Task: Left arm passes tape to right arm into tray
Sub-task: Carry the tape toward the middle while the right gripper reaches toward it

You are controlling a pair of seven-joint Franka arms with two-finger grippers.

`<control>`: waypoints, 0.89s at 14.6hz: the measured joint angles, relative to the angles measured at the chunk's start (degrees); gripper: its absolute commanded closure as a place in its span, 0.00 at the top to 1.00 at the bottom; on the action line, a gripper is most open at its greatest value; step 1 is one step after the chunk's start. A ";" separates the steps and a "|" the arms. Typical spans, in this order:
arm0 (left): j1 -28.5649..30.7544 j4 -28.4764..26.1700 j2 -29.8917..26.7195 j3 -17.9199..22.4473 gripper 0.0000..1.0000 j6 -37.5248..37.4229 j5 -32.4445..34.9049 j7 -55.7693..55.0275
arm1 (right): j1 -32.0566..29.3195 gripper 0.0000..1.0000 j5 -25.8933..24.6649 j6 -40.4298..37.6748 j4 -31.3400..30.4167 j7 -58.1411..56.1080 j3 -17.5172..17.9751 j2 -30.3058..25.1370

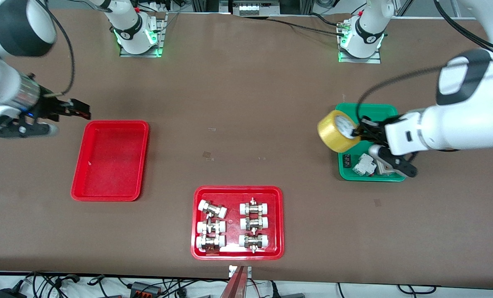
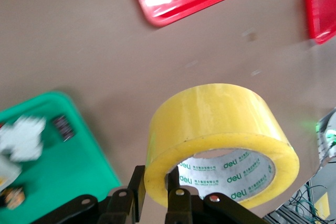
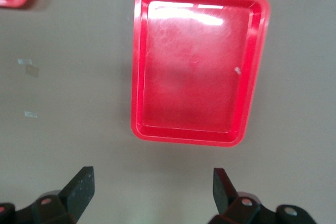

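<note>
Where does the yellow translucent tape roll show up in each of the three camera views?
Front view: yellow translucent tape roll held in the left tool, over the green tray's edge.
Left wrist view: fills the lower middle.
Right wrist view: not in it.
Shared landmark: plain red tray.

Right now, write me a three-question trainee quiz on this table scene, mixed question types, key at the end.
1. True or false: the left gripper has its jaws shut on the tape.
2. The tape hangs over which spot? A) the plain red tray B) the edge of the green tray C) the tray of fittings
3. Fill in: the right gripper, near the plain red tray, has its jaws ____.

Key: 1 true; 2 B; 3 open
</note>
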 measured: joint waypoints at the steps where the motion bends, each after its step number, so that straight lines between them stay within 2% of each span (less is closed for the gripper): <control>1: -2.12 0.55 0.47 -0.25 0.00 0.70 -0.74 -2.38 | 0.34 1.00 0.39 0.18 0.03 -0.10 0.15 1.43; 3: -6.08 0.70 1.99 -0.44 0.00 4.30 -3.59 -8.96 | 0.85 1.00 4.76 0.92 0.54 -0.26 0.47 3.46; 7: -14.12 0.70 8.09 -0.74 0.01 18.01 -5.27 -18.29 | 3.06 1.00 19.38 1.01 5.60 -2.79 0.77 8.11; 10: -20.71 0.68 13.64 -0.80 0.00 31.47 -5.28 -23.73 | 4.30 1.00 32.01 1.02 9.28 -6.79 0.90 11.92; 12: -23.37 0.70 16.20 -0.80 0.00 38.95 -5.28 -26.65 | 4.91 1.00 39.76 1.39 11.59 -11.51 0.93 14.62; 13: -23.95 0.71 16.85 -0.80 0.00 40.98 -5.28 -27.17 | 5.10 1.00 42.10 1.56 13.08 -14.54 0.93 16.25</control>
